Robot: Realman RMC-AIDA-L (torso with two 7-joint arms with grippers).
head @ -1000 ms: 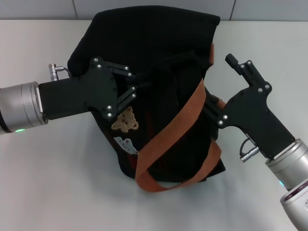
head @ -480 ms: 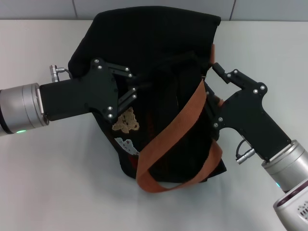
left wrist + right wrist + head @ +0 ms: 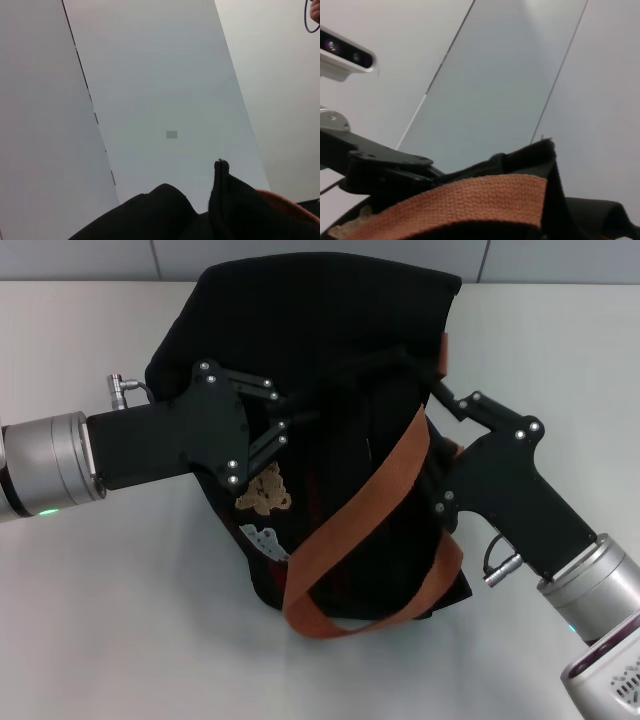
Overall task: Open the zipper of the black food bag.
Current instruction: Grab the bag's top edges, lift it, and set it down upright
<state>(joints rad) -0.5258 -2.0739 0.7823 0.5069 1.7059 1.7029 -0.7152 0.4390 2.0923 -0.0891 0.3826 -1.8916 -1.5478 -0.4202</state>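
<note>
At frame centre, black food bag point(image 3: 320, 360) lying on white table point(image 3: 100, 620), orange strap point(image 3: 370, 510) looping across. Zipper hiding among dark folds, contents unseen. Left gripper point(image 3: 290, 425) and right gripper point(image 3: 440, 400) pressing into fabric; finger state: left almost closed on the fabric, right part open and closing.

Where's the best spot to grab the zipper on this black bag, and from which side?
The pull tab can't be made out. Judging by the ridge along the black food bag top, the zipper probably runs there, so pinch the tab from above. The left gripper and right gripper are at the bag's flanks.
</note>
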